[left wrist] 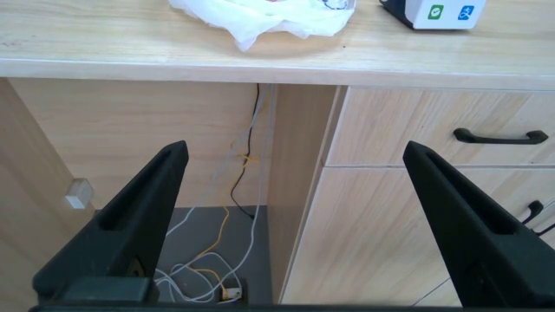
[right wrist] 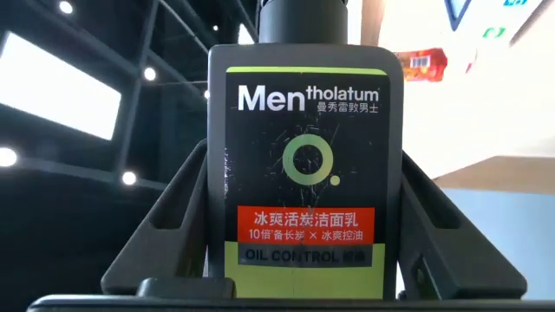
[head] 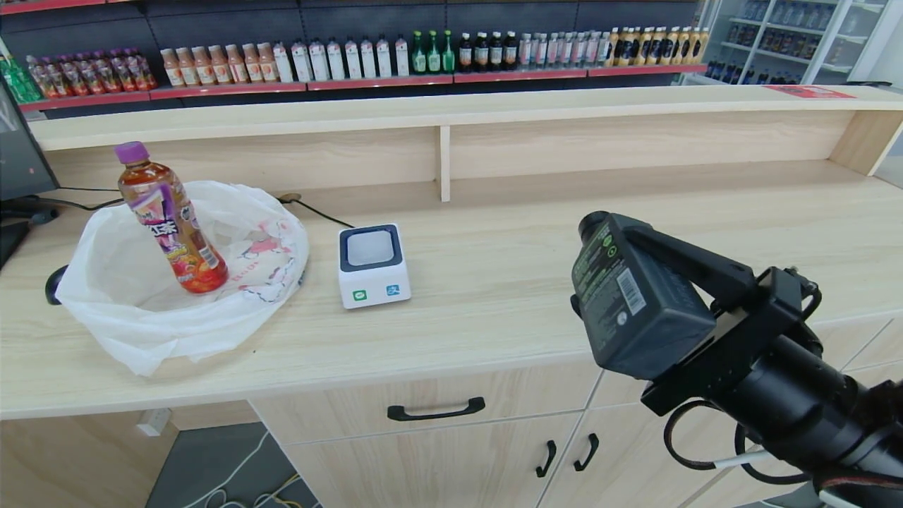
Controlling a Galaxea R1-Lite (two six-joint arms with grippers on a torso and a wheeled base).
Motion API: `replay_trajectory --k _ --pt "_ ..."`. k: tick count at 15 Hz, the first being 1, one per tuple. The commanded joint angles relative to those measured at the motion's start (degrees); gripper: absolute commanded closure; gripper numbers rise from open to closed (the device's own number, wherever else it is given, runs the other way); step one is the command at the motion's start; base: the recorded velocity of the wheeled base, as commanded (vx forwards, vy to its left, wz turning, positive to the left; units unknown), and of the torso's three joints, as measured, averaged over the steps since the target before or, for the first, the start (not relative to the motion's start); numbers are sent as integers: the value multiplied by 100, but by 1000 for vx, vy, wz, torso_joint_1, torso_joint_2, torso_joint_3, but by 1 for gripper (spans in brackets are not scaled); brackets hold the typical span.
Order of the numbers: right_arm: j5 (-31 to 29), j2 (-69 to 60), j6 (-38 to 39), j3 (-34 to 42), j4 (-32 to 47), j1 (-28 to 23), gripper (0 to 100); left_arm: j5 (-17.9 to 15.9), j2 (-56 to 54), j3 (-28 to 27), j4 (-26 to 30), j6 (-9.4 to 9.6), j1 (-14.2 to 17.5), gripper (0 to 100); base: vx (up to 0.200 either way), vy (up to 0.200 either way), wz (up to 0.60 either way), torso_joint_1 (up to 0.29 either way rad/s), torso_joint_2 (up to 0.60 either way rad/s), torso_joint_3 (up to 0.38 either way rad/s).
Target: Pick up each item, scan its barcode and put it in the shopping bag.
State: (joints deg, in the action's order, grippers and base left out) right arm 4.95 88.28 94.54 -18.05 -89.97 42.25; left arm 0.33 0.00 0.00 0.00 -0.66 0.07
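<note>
Right pincer [right wrist: 303,186] clamps the dark bottle [head: 635,296] at lower right of the head view, well apart from the scanner [head: 372,264] at centre; left pincer [left wrist: 297,156] stands wide in front of the counter [head: 494,303]. Risk: the barcode, facing sideways, may fail to read unless turned toward the scanner window

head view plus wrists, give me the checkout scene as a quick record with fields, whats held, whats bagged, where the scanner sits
right gripper: shut on the black toiletry bottle, held up to the right of the scanner
barcode: on the bottle's side facing the head camera
left gripper: open, low, facing the cabinet front
bagged: purple-capped drink bottle, leaning in the white shopping bag
scanner: on the counter, just right of the bag, window up
</note>
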Motion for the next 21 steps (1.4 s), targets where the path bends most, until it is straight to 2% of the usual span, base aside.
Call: replay_trajectory --k 1,10,15,21 --pt "6 -4 267 21 -3 20 100 2 0 0 0 -4 1 0 0 0 0 0 0 0" --pt "15 -400 1471 276 -3 345 100 2 0 0 0 -4 1 0 0 0 0 0 0 0" --pt "6 -514 2034 311 -3 345 100 2 0 0 0 -4 1 0 0 0 0 0 0 0" --pt "6 -804 2385 118 -3 354 100 2 0 0 0 -4 1 0 0 0 0 0 0 0"
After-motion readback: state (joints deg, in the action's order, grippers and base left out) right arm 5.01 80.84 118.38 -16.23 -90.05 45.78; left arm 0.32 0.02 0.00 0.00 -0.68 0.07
